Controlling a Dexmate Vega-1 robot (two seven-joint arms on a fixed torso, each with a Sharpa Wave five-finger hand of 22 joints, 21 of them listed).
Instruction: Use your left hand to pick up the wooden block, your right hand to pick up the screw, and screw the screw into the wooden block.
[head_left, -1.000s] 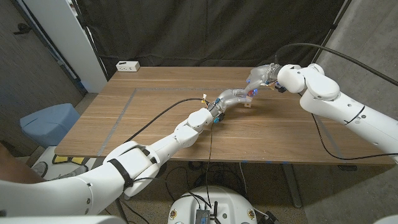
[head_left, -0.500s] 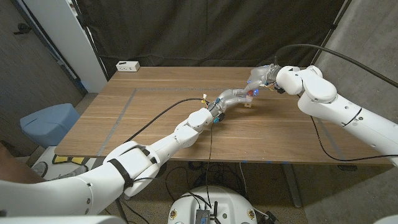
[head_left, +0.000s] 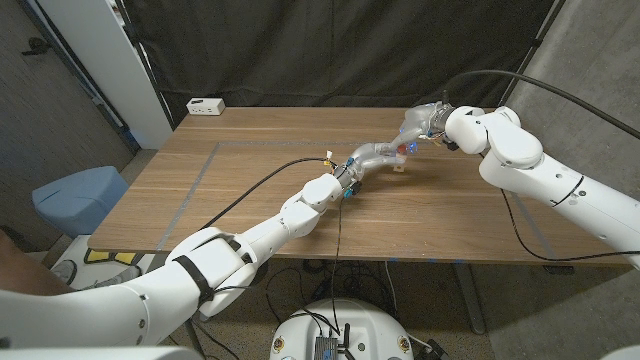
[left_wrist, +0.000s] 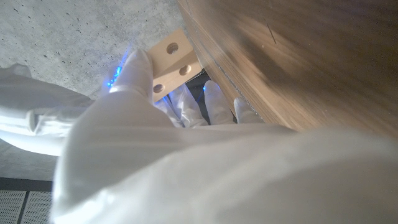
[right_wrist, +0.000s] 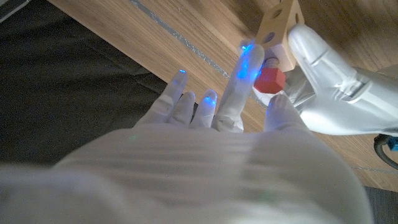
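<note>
A: Where is the wooden block?

B: Right of centre in the head view, at the far middle of the bench. The left hand grasps it; in the left wrist view its fingers wrap the pale block, whose face shows round holes.

A: And the screw?

B: It has a red head, pinched by the right hand between thumb and a blue-lit finger, just beside the block. Whether its tip touches the block I cannot tell.

A: Anything else on the bench?

B: A white box at the upper left corner, well apart from both hands.
</note>
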